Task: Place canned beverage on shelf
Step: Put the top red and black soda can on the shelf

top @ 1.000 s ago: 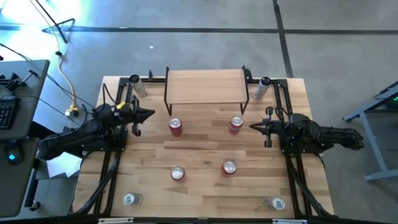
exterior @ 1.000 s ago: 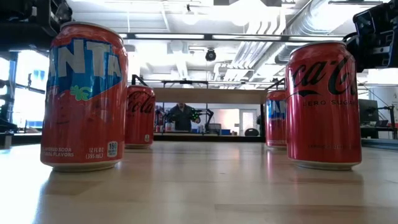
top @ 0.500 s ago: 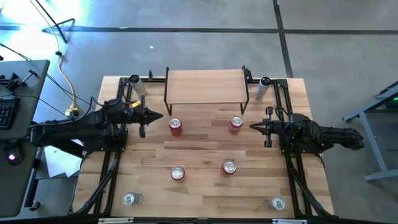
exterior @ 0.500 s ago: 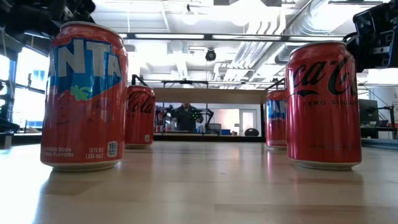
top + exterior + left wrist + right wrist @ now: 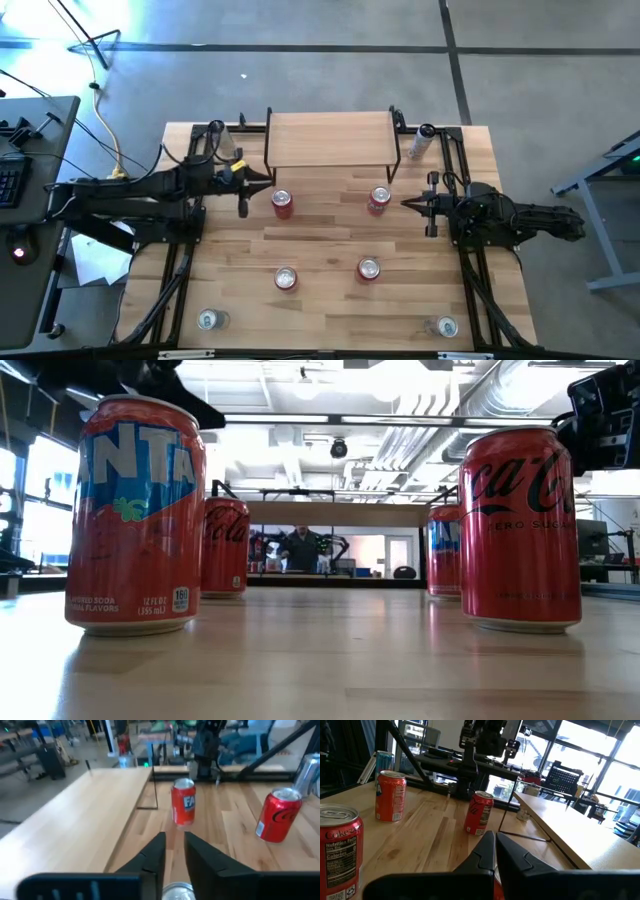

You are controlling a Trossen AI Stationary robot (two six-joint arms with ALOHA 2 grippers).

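The shelf [image 5: 330, 140], a light wooden top on thin black legs, stands at the table's far middle. Two red cans [image 5: 283, 203] [image 5: 378, 200] stand upright on the table just before it, and two more [image 5: 286, 279] [image 5: 368, 268] stand nearer. My left gripper [image 5: 266, 183] hovers open just left of and above the far left red can, whose silver top [image 5: 176, 892] shows below its fingers [image 5: 155, 851]. It points at the far right can [image 5: 183, 801]. My right gripper [image 5: 405, 204] waits shut, right of that can, holding nothing [image 5: 495, 837].
Silver cans stand at the table's corners [image 5: 207, 320] [image 5: 445, 326] [image 5: 220, 135] [image 5: 420, 140]. Black frame rails [image 5: 180, 270] [image 5: 480, 280] run along both sides under the arms. Open tabletop lies between the two rows of red cans [image 5: 325, 235]. A person shows far behind the table [image 5: 300, 548].
My left gripper has gone toward the table's right edge, reaching out from its side rail to the far left red can. The cans and my right arm have stayed where they were.
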